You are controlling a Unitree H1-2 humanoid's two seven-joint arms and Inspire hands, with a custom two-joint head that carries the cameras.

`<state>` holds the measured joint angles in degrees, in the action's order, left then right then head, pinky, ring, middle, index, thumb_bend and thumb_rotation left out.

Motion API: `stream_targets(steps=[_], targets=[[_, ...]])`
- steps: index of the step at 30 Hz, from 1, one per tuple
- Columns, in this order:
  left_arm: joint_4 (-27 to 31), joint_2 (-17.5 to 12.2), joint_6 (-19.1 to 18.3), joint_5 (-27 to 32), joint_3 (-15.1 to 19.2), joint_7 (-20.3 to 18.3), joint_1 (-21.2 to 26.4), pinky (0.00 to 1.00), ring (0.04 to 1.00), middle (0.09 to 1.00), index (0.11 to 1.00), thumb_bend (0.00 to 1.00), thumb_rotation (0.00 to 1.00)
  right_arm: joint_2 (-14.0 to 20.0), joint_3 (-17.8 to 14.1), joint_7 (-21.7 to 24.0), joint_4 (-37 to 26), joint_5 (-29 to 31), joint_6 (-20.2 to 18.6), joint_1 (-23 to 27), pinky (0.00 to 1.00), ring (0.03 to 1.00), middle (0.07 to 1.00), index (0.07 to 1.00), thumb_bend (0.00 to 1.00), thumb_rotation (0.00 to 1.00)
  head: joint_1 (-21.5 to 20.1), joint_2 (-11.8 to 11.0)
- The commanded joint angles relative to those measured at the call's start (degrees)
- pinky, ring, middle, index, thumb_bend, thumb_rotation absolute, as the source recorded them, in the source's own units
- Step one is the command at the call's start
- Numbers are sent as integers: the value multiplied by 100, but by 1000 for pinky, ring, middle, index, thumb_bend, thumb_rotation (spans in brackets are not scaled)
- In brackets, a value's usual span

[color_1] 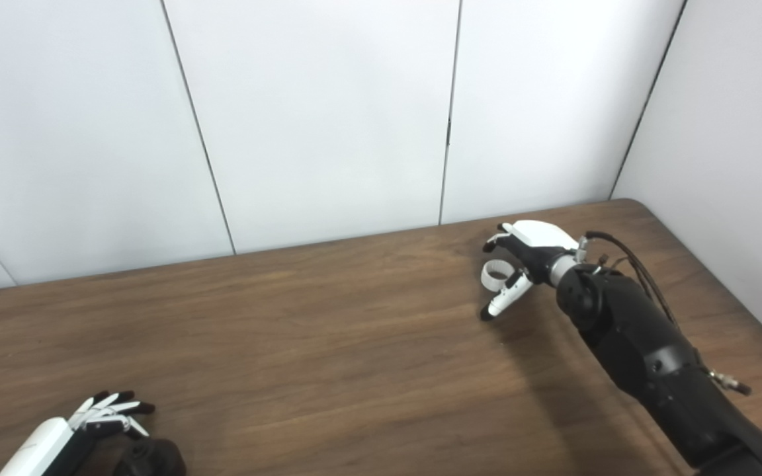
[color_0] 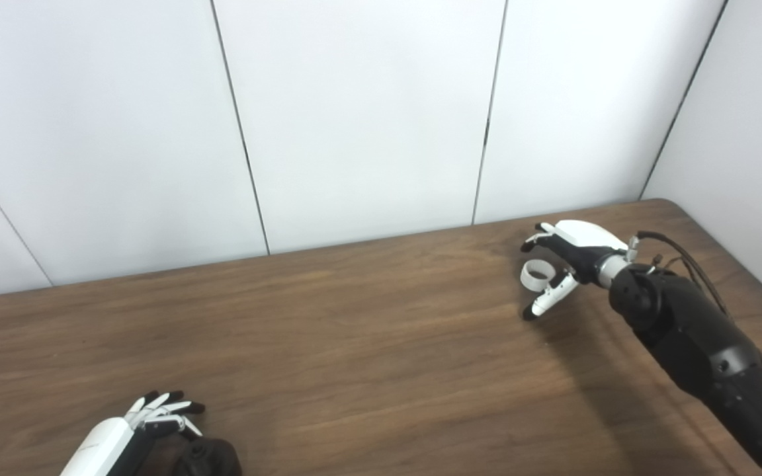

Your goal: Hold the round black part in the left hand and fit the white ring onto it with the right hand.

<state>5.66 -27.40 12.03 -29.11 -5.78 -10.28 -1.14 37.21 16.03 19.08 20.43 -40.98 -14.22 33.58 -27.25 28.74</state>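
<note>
Table [color_0: 368,344] carries everything. At its near edge, toward the left corner, the left hand [color_0: 149,423] has its fingers spread over the black part [color_0: 212,456], cut off by the frame; whether it grips is unclear. Toward the far right corner, the right hand [color_0: 563,264] is apart around the ring [color_0: 535,274], which lies on the wood.

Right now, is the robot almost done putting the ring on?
Not yet. Nothing is fitted. The right robot hand is open around the white ring, far from the black part beside the left robot hand. Grasping, lifting and fitting remain.
</note>
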Motion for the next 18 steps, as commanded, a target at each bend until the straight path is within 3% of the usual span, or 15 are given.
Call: stream_targets(steps=[1, 13, 18], targets=[[53, -202, 254, 213, 116, 50, 35, 1000, 945, 829, 480, 514, 37, 291, 15, -8, 21, -155, 51, 294, 953, 1000, 1000, 836, 1000, 314, -22, 14], [113, -254, 333, 394, 201, -4, -93, 1000, 965, 839, 481, 514, 37, 406, 86, -2, 243, -102, 148, 358, 958, 1000, 1000, 839, 1000, 305, -78, 61], [141, -277, 324, 457, 238, -69, -116, 1000, 973, 844, 481, 514, 36, 432, 108, 278, 183, -56, -17, 411, 963, 1000, 1000, 830, 989, 305, -112, 87]])
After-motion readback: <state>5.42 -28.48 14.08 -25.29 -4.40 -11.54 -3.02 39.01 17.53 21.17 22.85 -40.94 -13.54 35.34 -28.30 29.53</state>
